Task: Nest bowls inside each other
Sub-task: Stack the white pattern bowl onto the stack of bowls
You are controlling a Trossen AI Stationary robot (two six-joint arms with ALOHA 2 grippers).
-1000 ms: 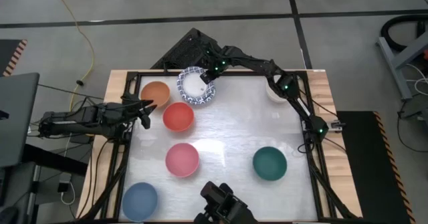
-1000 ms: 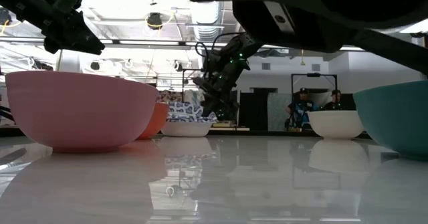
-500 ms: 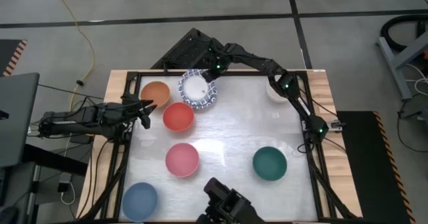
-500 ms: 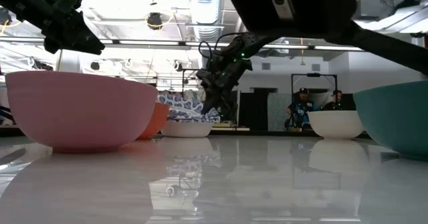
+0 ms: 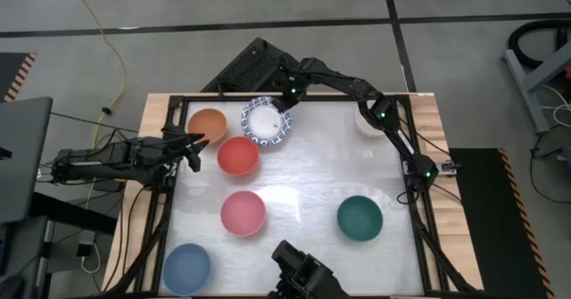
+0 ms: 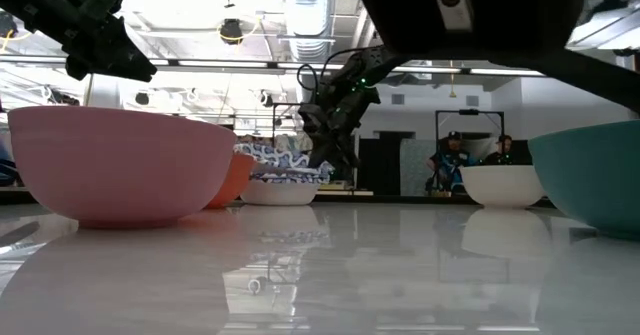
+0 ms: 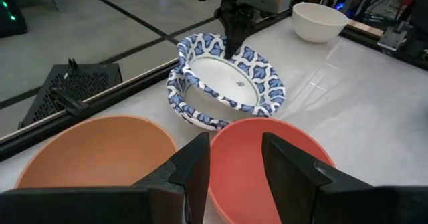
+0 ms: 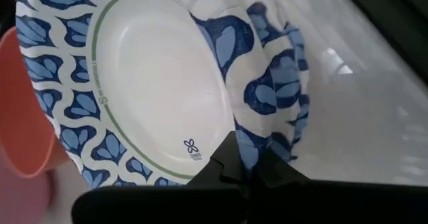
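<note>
Where the right gripper (image 5: 284, 105) pinches its rim, a blue-patterned bowl (image 5: 267, 123) hangs tilted over a second patterned bowl (image 7: 200, 114) at the table's far edge, just beside the orange bowl (image 5: 207, 125) and the red bowl (image 5: 238, 156); the fingers are closed tight on the rim, and the held bowl's white inside (image 8: 160, 83) is bare. How many patterned bowls lie stacked under it I cannot make out, since the lifted one covers them from above and the low view shows only a white base under a blue-patterned edge. The other bowls stand apart and hold nothing: pink (image 5: 243, 213) near the middle, blue (image 5: 186, 268) at the near left corner, dark green (image 5: 359, 219) toward the near right, cream (image 5: 367, 121) at the far right, partly hidden by the right arm. The left gripper (image 5: 194, 145) waits at the left edge between the orange and red bowls, its fingers (image 7: 194, 167) partly apart with nothing between them. The table (image 5: 312, 170) is a glossy pale sheet inside a dark frame with wood showing at the sides, and it mirrors the bowls and ceiling lights. Beyond it lies grey floor with dark lines, a yellow cable (image 5: 114, 49), and a black perforated box (image 5: 254, 67) by the far edge. Across the room, past the cream bowl, two people (image 6: 450, 160) stand by a dark doorway, too far off to tell more. Part of another dark robot arm (image 5: 303, 277) cuts into the near edge.
</note>
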